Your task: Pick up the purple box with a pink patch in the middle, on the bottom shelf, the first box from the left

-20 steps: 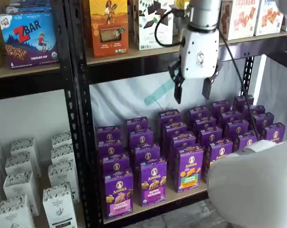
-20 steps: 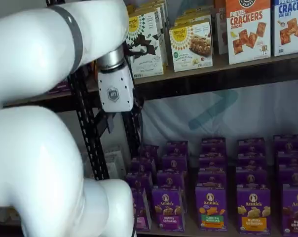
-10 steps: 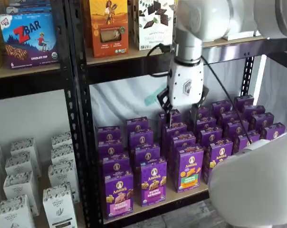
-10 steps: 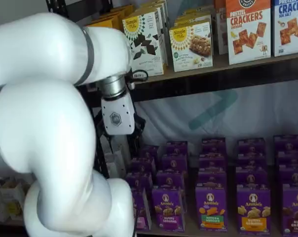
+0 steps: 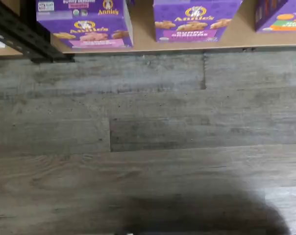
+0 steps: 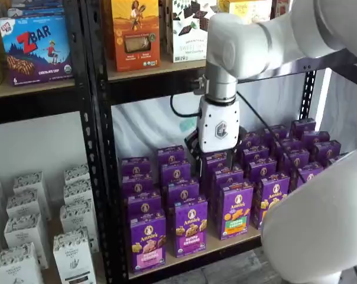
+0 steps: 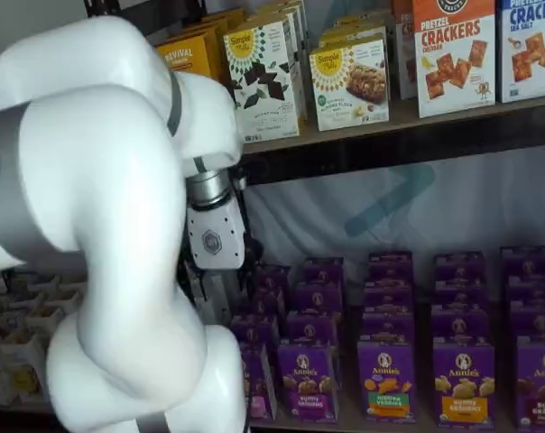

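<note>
End effector (image 6: 211, 161) hangs above the purple cartons, behind and to the right of the purple box (image 6: 147, 241); fingers are barely visible, but they stand spread wide, holding nothing. Purple box stands upright at the front left corner of the bottom shelf (image 6: 226, 243).

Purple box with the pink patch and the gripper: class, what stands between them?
More purple boxes stand between the gripper and the front-row purple box, in a shelf view.

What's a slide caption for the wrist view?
Wrist view looking down past the bottom shelf edge: the purple box with pink band beside another Annie's carton, grey plank floor below.
</note>
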